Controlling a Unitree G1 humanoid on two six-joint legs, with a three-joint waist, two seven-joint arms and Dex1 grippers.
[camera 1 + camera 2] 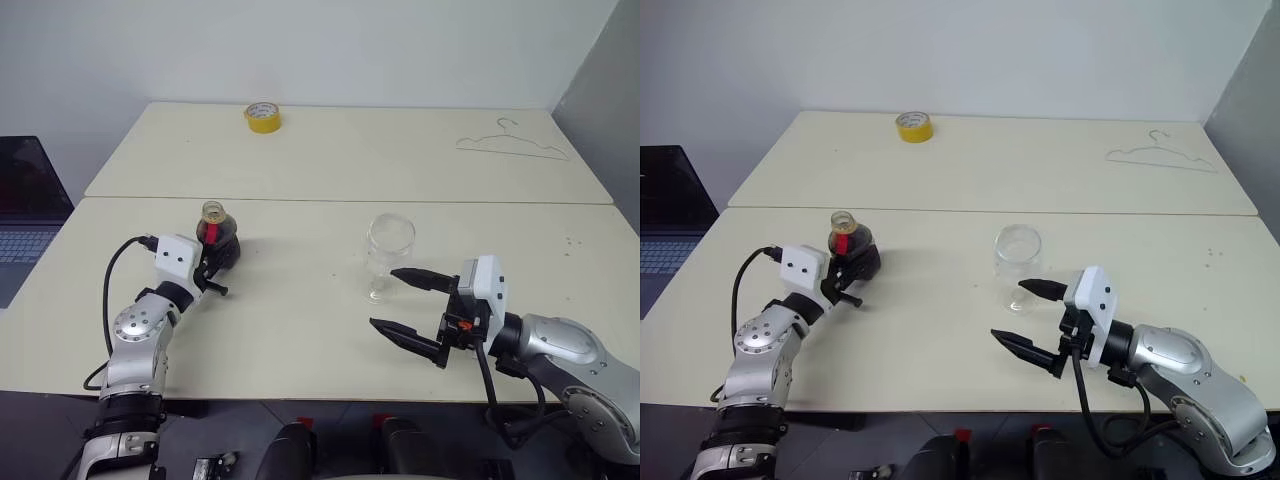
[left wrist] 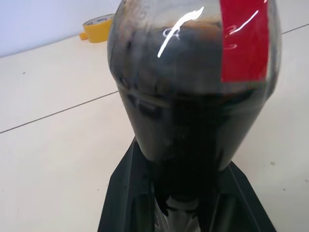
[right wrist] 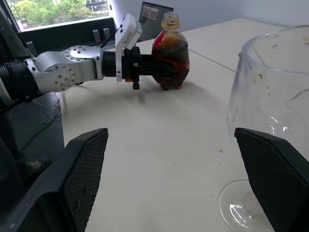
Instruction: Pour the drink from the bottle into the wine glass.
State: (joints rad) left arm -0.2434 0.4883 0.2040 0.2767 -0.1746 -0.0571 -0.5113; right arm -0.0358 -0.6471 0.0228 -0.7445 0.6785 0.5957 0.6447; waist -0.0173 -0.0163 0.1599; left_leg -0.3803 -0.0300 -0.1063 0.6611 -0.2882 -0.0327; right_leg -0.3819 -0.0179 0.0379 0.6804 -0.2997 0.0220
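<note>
Two things matter: bottle [image 1: 216, 235] upright on the cream table [image 1: 300, 330], our left gripper [image 3: 145, 67] clamped round its dark belly; wine glass [image 1: 388, 254] well apart, empty. We read this as grasp done; next we lift, carry across, tilt. Right gripper [image 1: 412, 312] spread wide just beside the glass. Tape roll [image 1: 262, 117] and hanger [image 1: 512, 146] on the far table.

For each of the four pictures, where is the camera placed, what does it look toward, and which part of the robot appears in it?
Left eye: on the head, looking down at the table; both arms show.
Right eye: beside it, same scene.
Left wrist: along the left gripper, shut on the bottle.
Right wrist: between the open right gripper fingers, toward the wine glass.
Shared: right wrist and eye views show the bottle.
</note>
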